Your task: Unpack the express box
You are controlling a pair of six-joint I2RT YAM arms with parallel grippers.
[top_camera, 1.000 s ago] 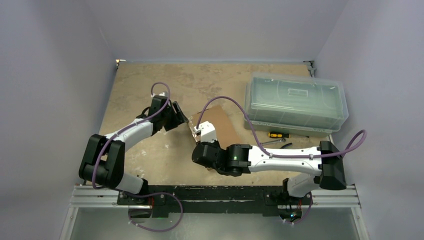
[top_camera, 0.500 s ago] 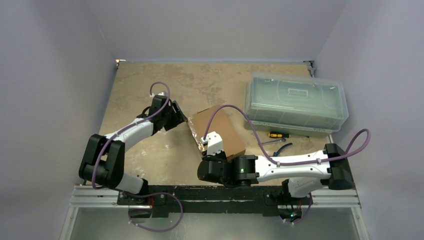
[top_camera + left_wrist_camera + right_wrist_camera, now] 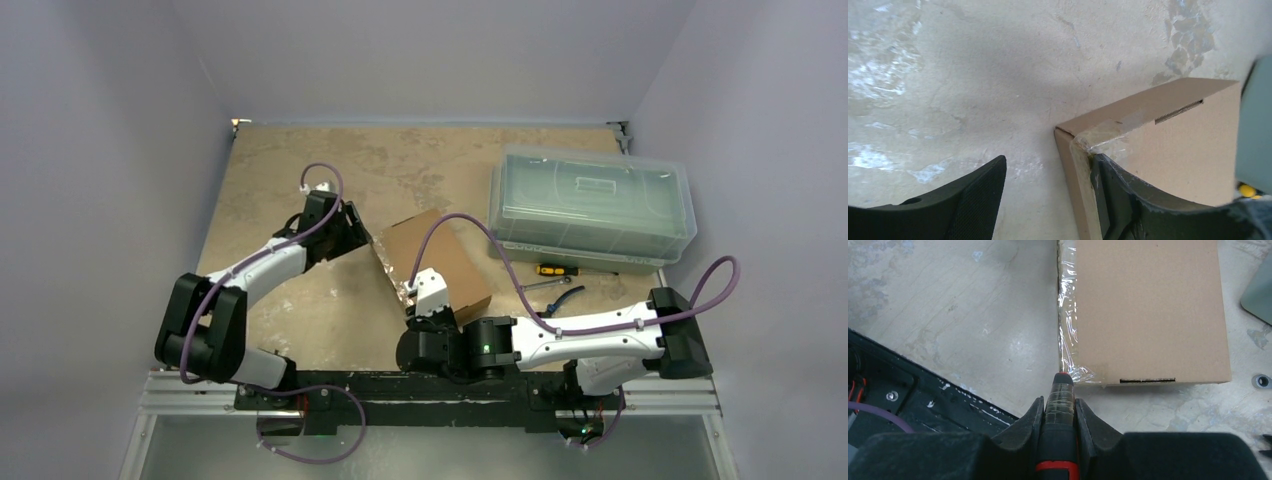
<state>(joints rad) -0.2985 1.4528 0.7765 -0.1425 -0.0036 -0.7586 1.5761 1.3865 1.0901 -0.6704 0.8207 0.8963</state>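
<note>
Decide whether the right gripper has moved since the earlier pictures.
Yes. The right gripper has pulled back off the express box toward the view's bottom, farther from the clear plastic bin.

The express box (image 3: pixel 1148 310) is matt cardboard, crinkled glossy tape (image 3: pixel 1068 325) at 9 o'clock; the black tool (image 3: pixel 1060 395) looks plastic.

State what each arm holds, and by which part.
Right fingers clamp a tool by its shaft, tip protruding. Left fingers straddle the box corner, open, gripping nothing.
</note>
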